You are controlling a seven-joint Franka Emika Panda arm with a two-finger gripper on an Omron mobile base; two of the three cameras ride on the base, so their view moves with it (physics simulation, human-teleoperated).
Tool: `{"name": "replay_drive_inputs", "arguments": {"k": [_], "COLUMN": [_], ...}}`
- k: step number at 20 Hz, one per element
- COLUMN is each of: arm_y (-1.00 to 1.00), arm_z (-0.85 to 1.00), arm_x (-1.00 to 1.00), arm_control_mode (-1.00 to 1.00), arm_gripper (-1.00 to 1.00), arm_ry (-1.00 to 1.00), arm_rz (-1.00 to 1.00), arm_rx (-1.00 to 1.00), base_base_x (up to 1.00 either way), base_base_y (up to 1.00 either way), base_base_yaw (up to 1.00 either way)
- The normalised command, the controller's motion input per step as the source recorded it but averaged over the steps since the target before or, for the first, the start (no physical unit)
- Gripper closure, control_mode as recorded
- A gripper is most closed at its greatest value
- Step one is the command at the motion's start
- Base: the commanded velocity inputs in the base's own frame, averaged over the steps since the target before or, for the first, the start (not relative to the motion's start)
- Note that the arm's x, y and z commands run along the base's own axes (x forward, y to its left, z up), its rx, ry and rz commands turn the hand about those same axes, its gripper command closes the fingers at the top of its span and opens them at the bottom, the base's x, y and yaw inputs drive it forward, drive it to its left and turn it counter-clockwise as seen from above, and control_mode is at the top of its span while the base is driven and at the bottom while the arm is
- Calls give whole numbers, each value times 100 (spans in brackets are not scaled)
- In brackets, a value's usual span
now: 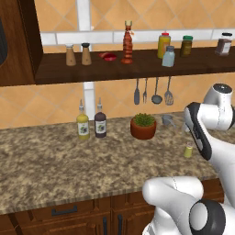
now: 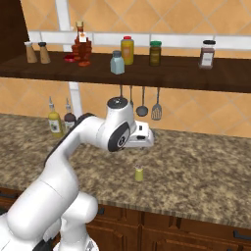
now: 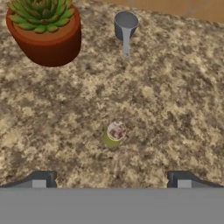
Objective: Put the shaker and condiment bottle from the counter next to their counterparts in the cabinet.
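The yellow-green shaker [image 3: 114,134] stood upright near the counter's [image 1: 41,160] front edge. It looked light, rigid and easily tipped, so its sides seemed best. The gripper [image 3: 111,179] hung fully open above, empty.

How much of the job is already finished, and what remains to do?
Done: the condiment bottle already stands in the cabinet. In hand: the open hand is above the shaker, which stands untouched on the counter. Left: grasp the shaker and put it beside the blue-grey shaker.

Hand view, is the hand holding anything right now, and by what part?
Nothing is held. The hand is open above the counter, with the shaker standing free ahead of its fingertips.
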Motion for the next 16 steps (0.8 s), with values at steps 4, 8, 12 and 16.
{"name": "replay_drive_inputs", "arguments": {"k": [4, 8, 12, 16], "arm_y": [0, 0, 0, 0], "arm_z": [-31, -37, -37, -34], "arm_x": [2, 1, 11, 15], "arm_control_mode": [-100, -100, -100, -100], "arm_gripper": [-100, -100, -100, -100], "arm_ry": [0, 0, 0, 0], "arm_rz": [0, 0, 0, 0], "arm_rx": [0, 0, -1, -1], "base_base_x": [0, 0, 0, 0], "base_base_y": [0, 0, 0, 0], "base_base_yaw": [0, 0, 0, 0]}}
